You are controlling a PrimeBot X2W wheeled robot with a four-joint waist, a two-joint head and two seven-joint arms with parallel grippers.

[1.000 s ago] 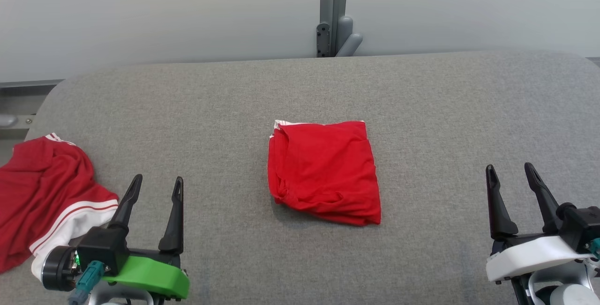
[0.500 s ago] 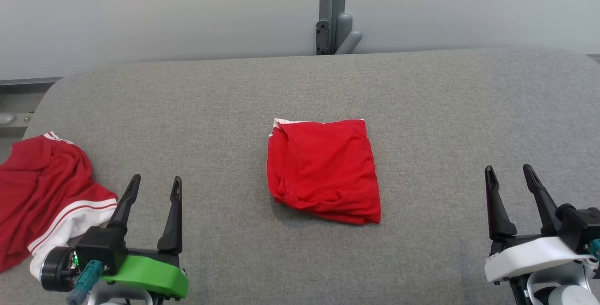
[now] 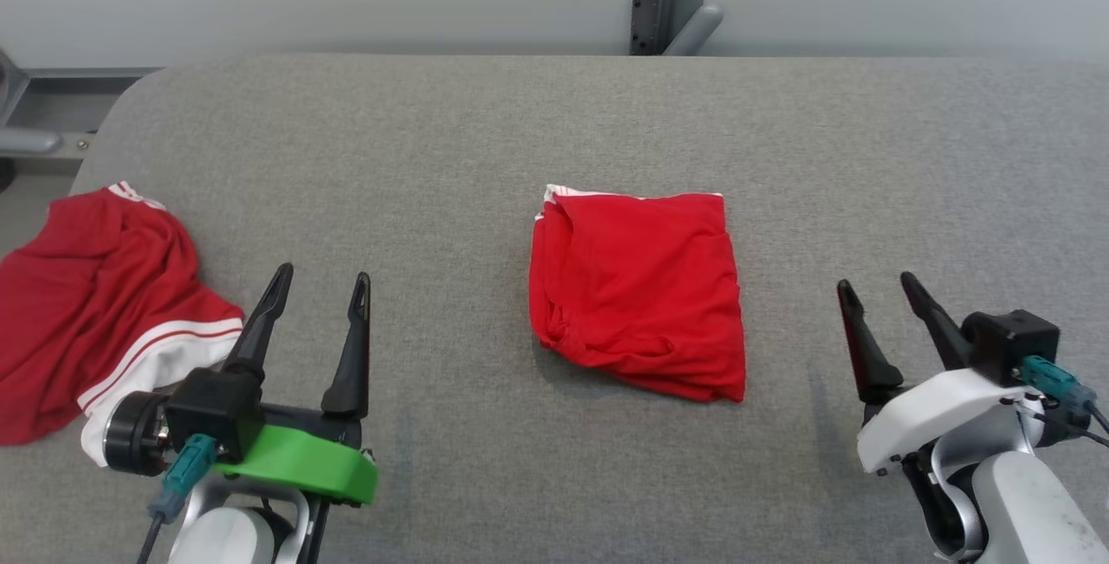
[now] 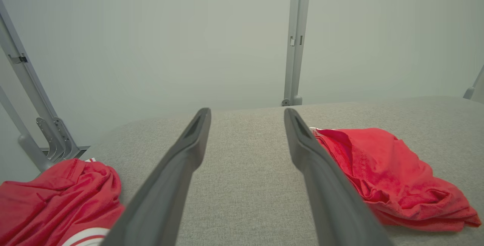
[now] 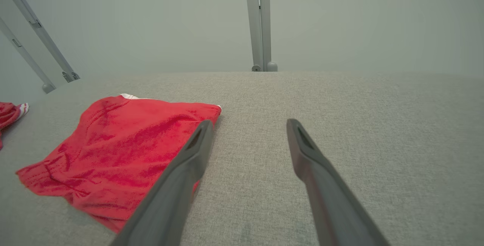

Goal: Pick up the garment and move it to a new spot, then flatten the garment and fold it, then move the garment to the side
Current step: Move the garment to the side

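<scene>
the folded red garment (image 3: 639, 291) lies in the middle of the worktop (image 3: 450, 131), well apart from both pincers. left pincer (image 3: 325, 273) and right pincer (image 3: 875, 281) stand spread wide near the front edge, gripping nothing. the cloth looks light, soft, limp; pinching all layers at its two front corners should keep the fold. a crumpled shirt (image 3: 95, 304) sits at the left edge

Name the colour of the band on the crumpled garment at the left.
White band with a thin red stripe; clearest in the head view.
</scene>
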